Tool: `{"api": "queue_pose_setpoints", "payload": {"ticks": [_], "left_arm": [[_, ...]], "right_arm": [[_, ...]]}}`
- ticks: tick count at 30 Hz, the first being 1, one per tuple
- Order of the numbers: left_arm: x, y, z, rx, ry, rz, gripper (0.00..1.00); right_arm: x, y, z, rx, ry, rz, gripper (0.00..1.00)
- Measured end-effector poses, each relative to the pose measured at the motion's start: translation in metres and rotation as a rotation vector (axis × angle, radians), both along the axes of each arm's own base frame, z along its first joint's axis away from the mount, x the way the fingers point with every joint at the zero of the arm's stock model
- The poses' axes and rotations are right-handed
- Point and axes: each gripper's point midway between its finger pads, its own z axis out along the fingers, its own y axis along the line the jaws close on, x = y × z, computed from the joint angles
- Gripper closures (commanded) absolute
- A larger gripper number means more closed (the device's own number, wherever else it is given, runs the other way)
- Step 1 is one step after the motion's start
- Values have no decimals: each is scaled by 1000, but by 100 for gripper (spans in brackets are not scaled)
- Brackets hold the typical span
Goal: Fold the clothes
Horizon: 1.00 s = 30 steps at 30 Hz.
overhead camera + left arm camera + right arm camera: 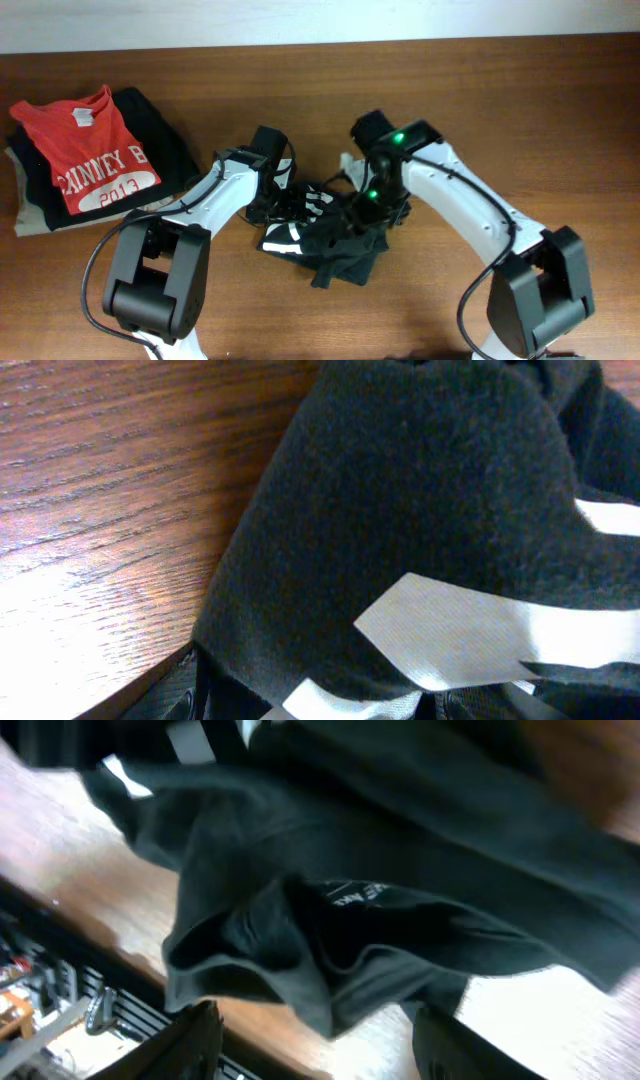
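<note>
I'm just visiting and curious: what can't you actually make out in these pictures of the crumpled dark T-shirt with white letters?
Left gripper fingers: overhead, its own arm covers them; the left wrist view is filled by the crumpled dark teal-black T-shirt.
Large white block letters: folded and cut off, unreadable.
Small print: right wrist view, blurred.
Folded garments under the red T-shirt: count hidden.

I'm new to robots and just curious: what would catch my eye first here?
The white-and-black left arm and right arm meet over a crumpled dark T-shirt with white letters, mid-table. At the far left of the table sits a stack of folded clothes topped by a red T-shirt.
</note>
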Motion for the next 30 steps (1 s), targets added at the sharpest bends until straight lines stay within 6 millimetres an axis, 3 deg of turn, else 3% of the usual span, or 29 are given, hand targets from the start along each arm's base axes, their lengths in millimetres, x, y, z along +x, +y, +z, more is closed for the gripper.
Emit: {"api": "queue_pose_setpoints", "payload": {"ticks": [1,2,5,7,9,11,14,16,19,22,23,24,25,27,28,30], "left_arm": [[0,0,0,0,0,0,30],[0,0,0,0,0,0,30],[0,0,0,0,-1,0,30],[0,0,0,0,-1,0,30],[0,0,0,-1,0,0,30],[0,-1,0,-3,1,-1,29],[-7,-6,-1,-17,25,-12,30],[-9,-5,-1,-14,36,-10,30],[-31,2,-1,12,142,29,42],[-42,2,1,7,196,53,43],[-40,2,3,5,184,57,40],[-34,2,11,5,136,59,30],[-24,3,21,2,74,62,27],[8,0,60,-33,-140,73,27],[26,-4,81,-60,-249,79,27],[34,-6,89,-75,-292,80,25]], "right_arm": [[-4,2,-8,2,6,8,81],[-6,4,-17,12,10,10,96],[-24,3,-24,21,75,20,96],[-33,-16,-27,-91,124,-39,96],[-34,-58,-30,-317,136,-167,94],[-33,-81,-33,-433,123,-247,94],[-50,-97,-46,-516,162,-275,85],[-73,-107,-52,-562,237,-265,77],[-86,-95,-54,-507,281,-196,77],[-76,-91,-57,-475,241,-226,77],[-72,-91,-49,-449,205,-246,61],[-66,-90,-39,-415,159,-264,54],[-60,-87,-29,-368,112,-271,55],[-50,-72,2,-221,7,-264,59],[-50,-66,10,-175,-3,-253,59],[-53,-61,9,-154,17,-251,57]]}}
